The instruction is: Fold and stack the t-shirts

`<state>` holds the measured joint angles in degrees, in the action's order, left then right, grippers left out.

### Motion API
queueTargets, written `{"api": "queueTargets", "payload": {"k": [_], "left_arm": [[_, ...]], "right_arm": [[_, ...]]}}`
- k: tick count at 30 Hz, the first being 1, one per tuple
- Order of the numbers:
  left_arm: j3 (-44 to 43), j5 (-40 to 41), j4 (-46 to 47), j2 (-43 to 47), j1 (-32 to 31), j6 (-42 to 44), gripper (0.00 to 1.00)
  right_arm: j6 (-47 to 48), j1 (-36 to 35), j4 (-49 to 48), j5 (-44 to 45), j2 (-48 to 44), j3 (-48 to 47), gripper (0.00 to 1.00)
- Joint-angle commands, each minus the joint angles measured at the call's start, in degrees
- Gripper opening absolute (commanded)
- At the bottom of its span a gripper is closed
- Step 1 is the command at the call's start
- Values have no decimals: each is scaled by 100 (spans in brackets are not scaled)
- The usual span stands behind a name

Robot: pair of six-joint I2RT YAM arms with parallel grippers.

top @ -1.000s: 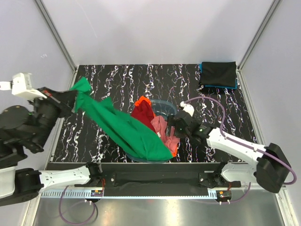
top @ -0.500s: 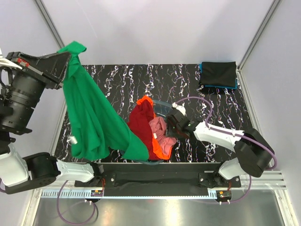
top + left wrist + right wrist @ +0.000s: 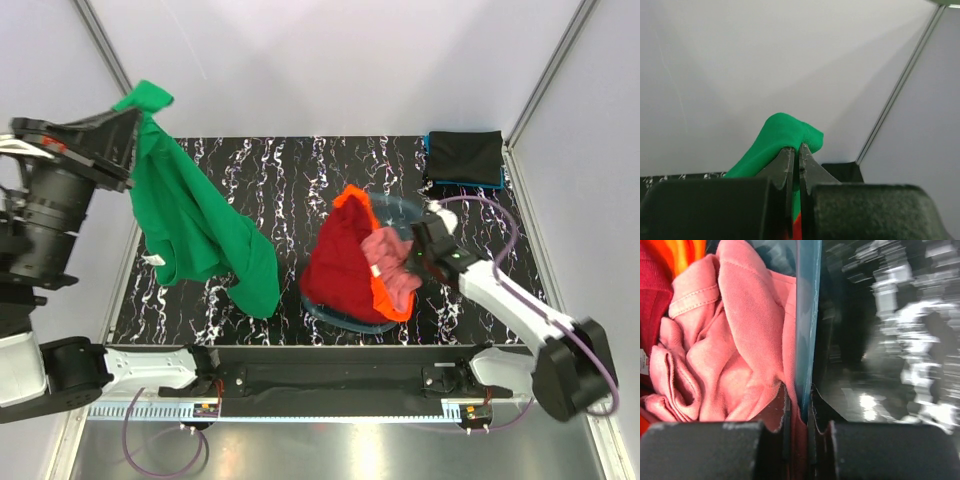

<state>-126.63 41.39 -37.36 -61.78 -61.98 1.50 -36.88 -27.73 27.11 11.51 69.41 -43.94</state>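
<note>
My left gripper [image 3: 138, 112] is raised high at the far left, shut on a bunched edge of the bright green t-shirt [image 3: 195, 235], which hangs free down over the table's left side. In the left wrist view the green t-shirt [image 3: 785, 132] pokes out between the closed left gripper [image 3: 796, 150]. A clear plastic tub [image 3: 397, 208] at the middle holds maroon-red [image 3: 340, 265], orange [image 3: 383, 297] and pink [image 3: 385, 258] shirts. My right gripper [image 3: 418, 250] is shut on the tub's right wall. In the right wrist view, the right gripper [image 3: 799, 400] pinches the tub's wall [image 3: 807, 315] together with pink shirt cloth [image 3: 735, 340].
A folded black shirt [image 3: 465, 155] lies on a blue one [image 3: 470, 184] at the table's back right corner. The black marbled tabletop [image 3: 290, 170] is fenced by grey walls and metal posts. The tub's near rim [image 3: 330, 315] sits close to the front edge.
The left arm has pulled the green t-shirt up and out of the tub, so it hangs free. The right gripper has shut on the tub's wall, and the tub has shifted right.
</note>
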Motion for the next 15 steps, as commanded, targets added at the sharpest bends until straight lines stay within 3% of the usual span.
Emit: {"api": "queueTargets", "payload": {"k": [1, 2, 3, 4, 5, 11, 15], "left_arm": [[436, 308, 502, 236, 1, 211, 0], [681, 396, 519, 358, 1, 211, 0], [805, 449, 520, 420, 1, 211, 0], [1059, 510, 520, 491, 1, 202, 0], [1200, 572, 528, 613, 1, 176, 0], [2228, 599, 520, 1140, 1, -88, 0], [2791, 607, 493, 1466, 1, -334, 0]], "right_arm": [[612, 180, 400, 1142, -840, 17, 9], [664, 188, 426, 1300, -928, 26, 16], [752, 206, 461, 1345, -1016, 9, 32], [753, 258, 696, 1563, -1008, -139, 90], [709, 285, 864, 1661, -956, -263, 99], [841, 312, 1401, 1531, -446, -1501, 100], [500, 303, 1035, -56, 9, -2345, 99]]}}
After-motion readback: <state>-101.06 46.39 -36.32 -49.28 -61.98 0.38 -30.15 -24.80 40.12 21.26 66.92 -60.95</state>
